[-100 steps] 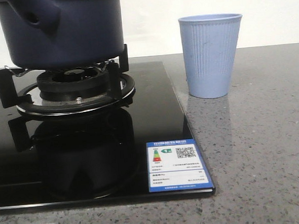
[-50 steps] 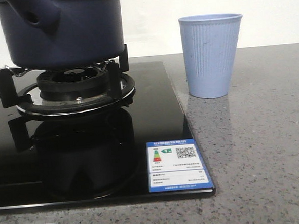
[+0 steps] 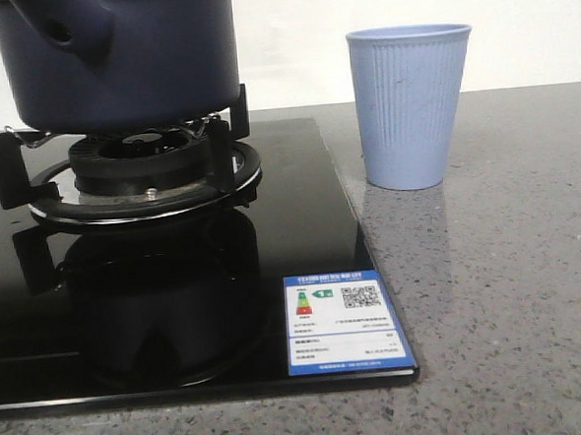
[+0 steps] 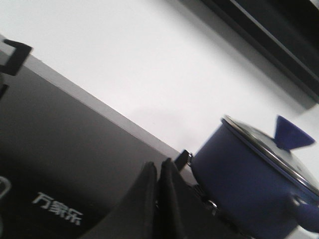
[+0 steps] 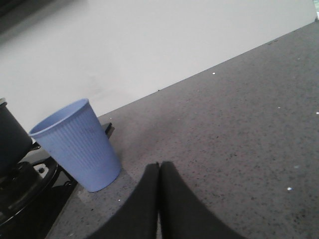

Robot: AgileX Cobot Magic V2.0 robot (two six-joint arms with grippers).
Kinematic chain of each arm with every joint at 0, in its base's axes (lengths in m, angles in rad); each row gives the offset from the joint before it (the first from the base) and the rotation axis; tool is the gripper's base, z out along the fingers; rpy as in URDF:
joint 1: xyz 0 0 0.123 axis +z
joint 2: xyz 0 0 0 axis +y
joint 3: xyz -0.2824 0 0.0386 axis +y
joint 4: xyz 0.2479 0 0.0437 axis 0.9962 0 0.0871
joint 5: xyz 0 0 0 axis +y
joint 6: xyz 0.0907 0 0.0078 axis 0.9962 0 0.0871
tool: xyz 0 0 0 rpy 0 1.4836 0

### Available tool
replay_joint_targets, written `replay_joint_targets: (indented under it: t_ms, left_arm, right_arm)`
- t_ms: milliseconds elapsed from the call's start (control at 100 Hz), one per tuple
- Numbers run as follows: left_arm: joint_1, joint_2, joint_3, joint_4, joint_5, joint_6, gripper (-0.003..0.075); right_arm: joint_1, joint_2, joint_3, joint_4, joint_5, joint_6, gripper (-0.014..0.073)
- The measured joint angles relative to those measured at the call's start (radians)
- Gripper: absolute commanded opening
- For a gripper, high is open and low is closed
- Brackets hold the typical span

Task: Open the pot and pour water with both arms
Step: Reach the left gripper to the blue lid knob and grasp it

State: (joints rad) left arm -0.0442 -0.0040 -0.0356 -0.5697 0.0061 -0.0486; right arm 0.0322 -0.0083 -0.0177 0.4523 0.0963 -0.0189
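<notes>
**Lid first: pot sits off my left jaws, cup off my right**

The pot (image 3: 113,56) stands on the burner (image 3: 145,177) of the black hob (image 3: 301,227), lid (image 4: 271,149) on, its blue knob (image 4: 293,133) upright at the centre. My left gripper (image 4: 158,169) has its jaws pressed together, holding nothing, well apart from the pot, which lies ahead and off to one side in the left wrist view. My right gripper (image 5: 159,172) is likewise pressed together and empty, low over the counter (image 5: 239,124), with the cup (image 3: 412,107) near it. The pot's stubby handle (image 3: 77,28) points toward me. I judge the left arm nearer the pot, so knob and handle are its reach; nothing is opened yet.
</notes>
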Motion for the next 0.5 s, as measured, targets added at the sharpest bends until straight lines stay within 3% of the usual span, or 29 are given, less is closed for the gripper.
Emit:
replay_joint_targets:
  t_ms: [240,500]
  left_arm:
    - [0.0,0.11,-0.246,0.201,0.259,0.004,-0.0019]
    - [0.0,0.275,-0.431,0.2,0.462,0.16,-0.0018]
  right_arm:
    - [0.0,0.15,-0.223,-0.123,0.263,0.0,-0.0053]
    - [0.0,0.377,-0.383,-0.148,0.37,0.0,-0.0055]
